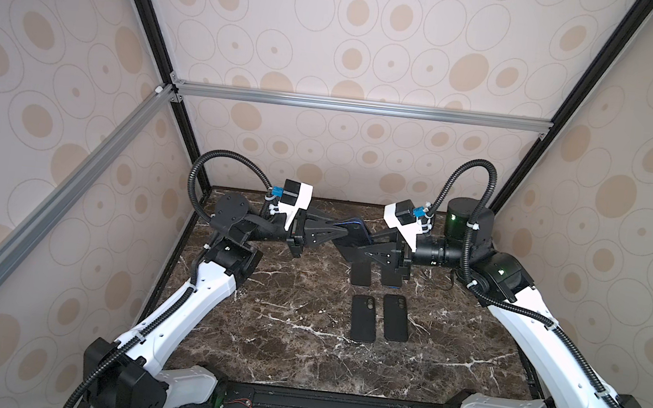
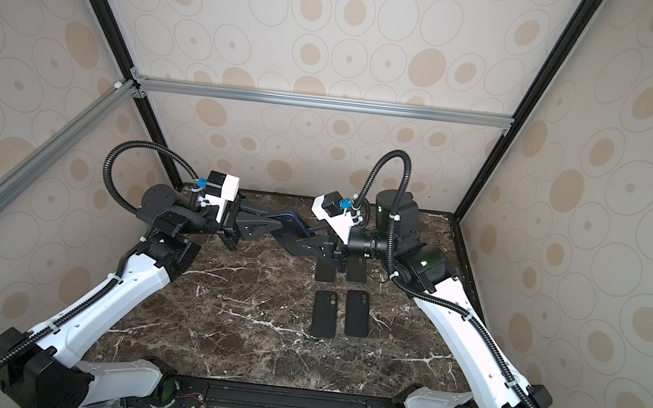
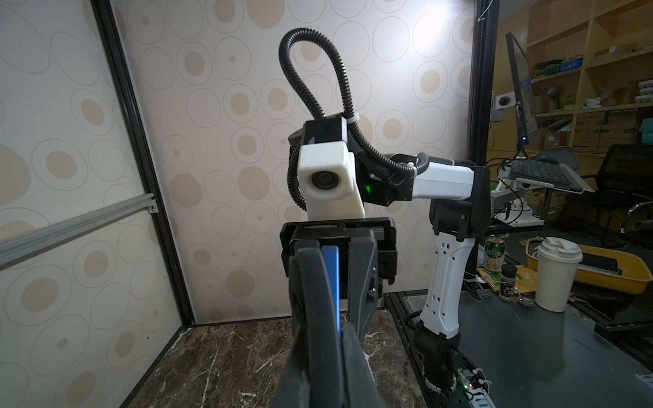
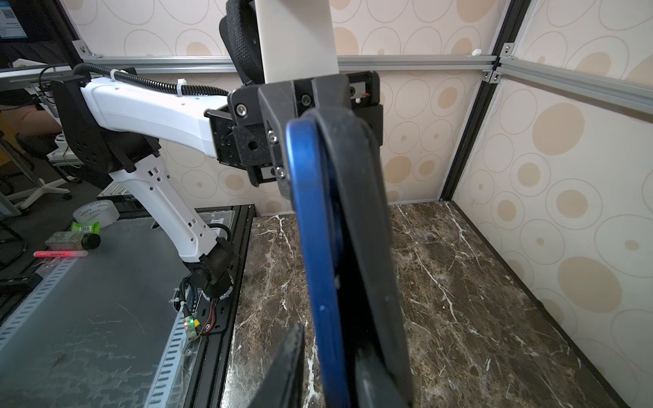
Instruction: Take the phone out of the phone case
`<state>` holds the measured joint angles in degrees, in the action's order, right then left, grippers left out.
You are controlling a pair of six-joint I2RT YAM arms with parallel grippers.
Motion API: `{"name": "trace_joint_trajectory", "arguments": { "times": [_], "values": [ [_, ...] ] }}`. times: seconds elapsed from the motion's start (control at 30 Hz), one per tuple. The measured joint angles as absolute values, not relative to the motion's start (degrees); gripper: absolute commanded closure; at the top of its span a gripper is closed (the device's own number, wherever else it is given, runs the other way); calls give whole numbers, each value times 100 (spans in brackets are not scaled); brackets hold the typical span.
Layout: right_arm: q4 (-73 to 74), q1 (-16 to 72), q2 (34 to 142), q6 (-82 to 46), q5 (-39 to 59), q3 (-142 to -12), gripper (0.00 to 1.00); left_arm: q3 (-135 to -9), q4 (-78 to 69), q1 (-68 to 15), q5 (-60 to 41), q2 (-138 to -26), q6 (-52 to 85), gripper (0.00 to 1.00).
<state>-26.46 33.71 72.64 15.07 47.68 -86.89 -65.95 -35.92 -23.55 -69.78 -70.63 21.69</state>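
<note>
Left arm [image 1: 197,295] and right arm [image 1: 527,332] meet above the marble bench [image 1: 280,334], with the black phone case [image 4: 367,229] raised on edge between them. At one end the left claw [image 1: 341,225] is clamped tight on it. At the other the right claw [image 1: 352,253] stands slightly apart around the blue phone [image 4: 318,229], from which the case bows away.
</note>
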Motion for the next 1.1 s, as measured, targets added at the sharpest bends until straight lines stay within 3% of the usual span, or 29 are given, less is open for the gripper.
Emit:
{"name": "trace_joint_trajectory", "arguments": {
  "times": [0.37,0.57,0.73,1.1],
  "values": [
    [-2768,3380,7264,1728,4709,-8689,100,-6615,-3319,-2373,-6973,-7063,2112,100],
    [-2810,3380,7264,1743,4657,-8687,100,-6615,-3236,-2373,-6958,-7063,2104,100],
    [-2589,3356,7172,1619,4659,-8512,100,-6613,-3291,-2351,-6956,-7063,2169,87],
    [-2196,3068,6914,1024,4967,-8171,100,-6506,-3704,-2250,-6748,-7074,2265,79]
  ]
}}
